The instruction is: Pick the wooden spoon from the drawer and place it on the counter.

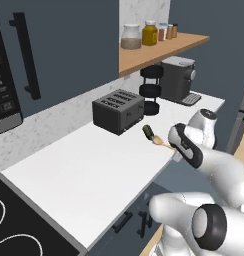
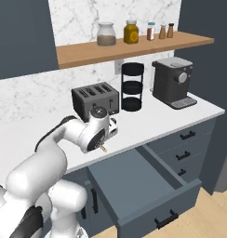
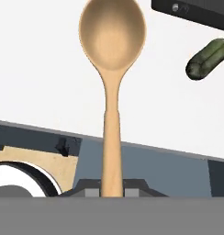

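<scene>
End effector (image 3: 111,190) clamped on wooden spoon (image 3: 112,69) handle, bowl over counter (image 1: 84,175). Lower level, clear of olive cylinder (image 3: 207,58), release only once resting.

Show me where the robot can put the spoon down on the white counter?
The counter is bare from the stovetop across to the toaster, a wide free patch. The front strip ahead of the toaster is free too, beside a small dark cylinder. It is crowded at the far end: black rack and coffee machine. The pincer holds the spoon.
</scene>
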Tool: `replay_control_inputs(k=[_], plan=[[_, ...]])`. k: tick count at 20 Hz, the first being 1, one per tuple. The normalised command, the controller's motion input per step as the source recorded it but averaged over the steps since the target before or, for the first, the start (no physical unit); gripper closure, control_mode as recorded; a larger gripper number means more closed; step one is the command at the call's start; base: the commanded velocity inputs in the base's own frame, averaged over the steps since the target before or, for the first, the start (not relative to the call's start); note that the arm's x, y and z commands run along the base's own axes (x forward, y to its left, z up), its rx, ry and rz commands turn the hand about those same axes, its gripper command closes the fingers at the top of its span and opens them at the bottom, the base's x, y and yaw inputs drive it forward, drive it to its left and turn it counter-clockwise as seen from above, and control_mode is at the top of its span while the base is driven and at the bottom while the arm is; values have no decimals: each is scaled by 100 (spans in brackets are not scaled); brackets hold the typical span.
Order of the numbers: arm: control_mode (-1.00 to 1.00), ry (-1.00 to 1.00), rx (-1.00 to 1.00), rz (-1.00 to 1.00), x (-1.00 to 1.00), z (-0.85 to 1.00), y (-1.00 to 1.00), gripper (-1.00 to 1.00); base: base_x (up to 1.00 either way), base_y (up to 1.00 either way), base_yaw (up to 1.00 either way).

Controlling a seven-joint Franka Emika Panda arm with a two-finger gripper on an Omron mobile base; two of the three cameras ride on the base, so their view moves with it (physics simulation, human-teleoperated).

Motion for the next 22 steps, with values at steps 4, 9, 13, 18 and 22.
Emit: replay_control_inputs(k=[4,9,13,18,22], plan=[[-100,11,0,25,38,2,100,100,0,0,0],[-100,0,0,31,77,-18,39,100,0,0,0],[-100,0,0,25,83,-42,16,100,0,0,0],[-100,-6,0,13,54,-45,24,-100,0,0,0],[-100,-14,-3,0,16,-1,42,-100,0,0,0]])
